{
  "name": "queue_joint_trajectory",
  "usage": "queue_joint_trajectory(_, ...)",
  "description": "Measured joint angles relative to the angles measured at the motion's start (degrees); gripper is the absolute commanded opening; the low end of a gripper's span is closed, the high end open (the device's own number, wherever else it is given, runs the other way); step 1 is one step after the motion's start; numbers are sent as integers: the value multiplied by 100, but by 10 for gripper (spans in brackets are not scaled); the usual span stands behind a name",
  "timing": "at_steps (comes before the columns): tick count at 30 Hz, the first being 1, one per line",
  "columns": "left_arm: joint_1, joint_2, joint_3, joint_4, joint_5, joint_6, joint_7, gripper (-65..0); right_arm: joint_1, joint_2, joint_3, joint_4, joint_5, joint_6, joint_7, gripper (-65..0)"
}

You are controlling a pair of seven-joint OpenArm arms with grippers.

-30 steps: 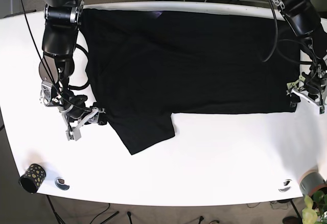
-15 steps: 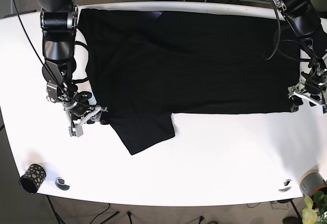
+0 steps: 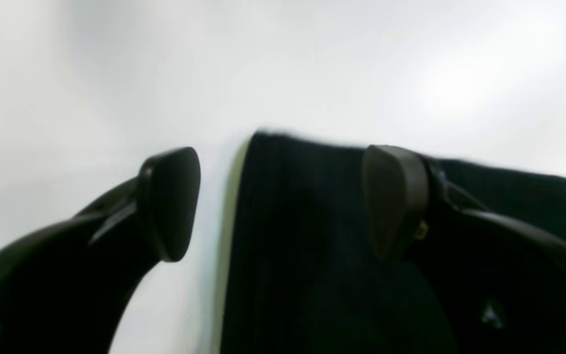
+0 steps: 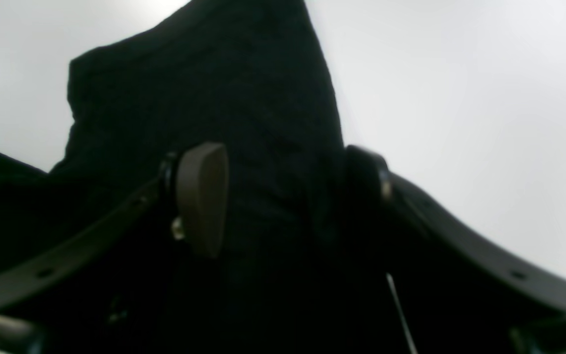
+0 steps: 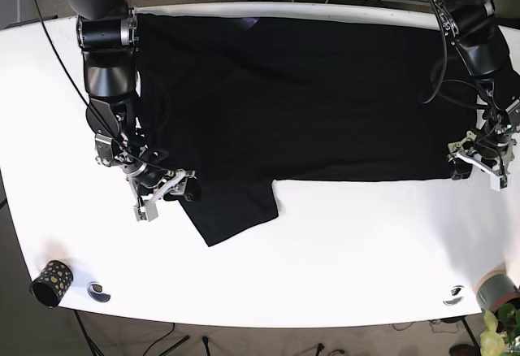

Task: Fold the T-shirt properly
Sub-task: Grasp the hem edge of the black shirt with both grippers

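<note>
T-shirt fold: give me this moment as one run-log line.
T-shirt: flat on table, unfolded | left gripper: open, straddling shirt corner | right gripper: open over sleeve edge | grasp: not yet closed

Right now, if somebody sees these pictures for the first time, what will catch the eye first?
First, the big black T-shirt spread across the far half of the white table, one sleeve pointing toward the near edge. Next, the two open grippers at its edges: the right gripper by that sleeve, the left gripper at the opposite corner.
</note>
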Motion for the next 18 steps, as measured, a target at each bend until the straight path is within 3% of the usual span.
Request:
queue_joint_trajectory(16, -221, -61, 20, -726, -111, -35, -284, -175, 0, -109, -15, 2, 2, -2, 13, -304)
queue_joint_trajectory(18, -238, -79, 20, -815, -116, -37, -343, -221, 0, -111, -15, 2, 0, -4, 11, -344)
